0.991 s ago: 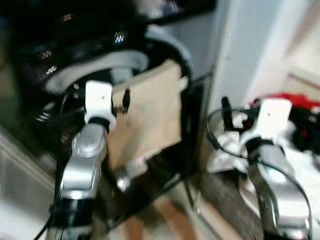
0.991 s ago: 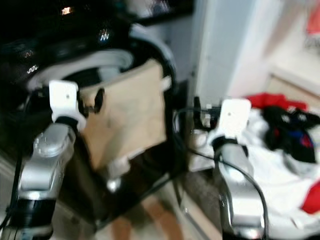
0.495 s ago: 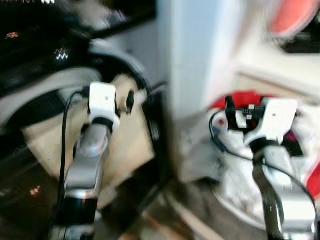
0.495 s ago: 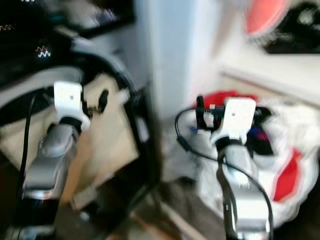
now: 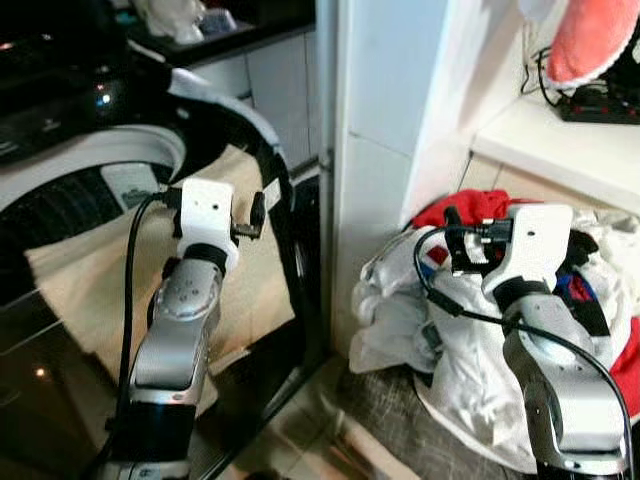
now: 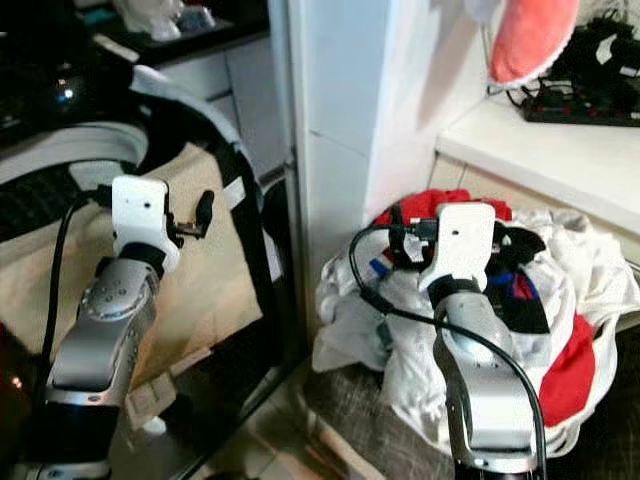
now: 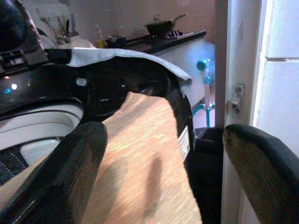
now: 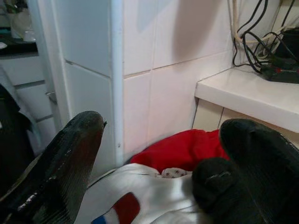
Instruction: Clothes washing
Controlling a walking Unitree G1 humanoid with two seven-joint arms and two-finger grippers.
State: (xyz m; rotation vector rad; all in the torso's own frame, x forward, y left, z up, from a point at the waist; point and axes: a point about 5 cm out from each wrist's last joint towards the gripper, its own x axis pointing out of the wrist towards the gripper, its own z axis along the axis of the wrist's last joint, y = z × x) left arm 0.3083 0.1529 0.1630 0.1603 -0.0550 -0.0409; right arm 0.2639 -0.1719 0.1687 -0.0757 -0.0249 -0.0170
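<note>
Clothes (image 5: 470,350), a mixed heap of white, red and black garments, lie on a grey fabric seat at the robot's right, against a white tiled wall (image 5: 390,120) and below a white ledge (image 5: 560,150). The right hand (image 5: 462,240) hovers just above the near edge of the heap, fingers (image 8: 70,158) spread wide and released, gripping nothing; a red garment (image 8: 187,149) shows between them in the right wrist view. A strip of bare floor (image 5: 330,420) runs between the heap and the washing machine door (image 5: 270,200), leaving some room to step. To the left, the left hand (image 5: 245,215) is raised in front of a beige cloth (image 5: 250,280) draped over the open door's rim; its fingers (image 7: 56,177) are also spread apart and empty. Beyond the door's curved edge, the drum opening (image 5: 80,190) sits dark. Farther back, a dark bench (image 7: 163,42) carries a pan (image 7: 161,25).
</note>
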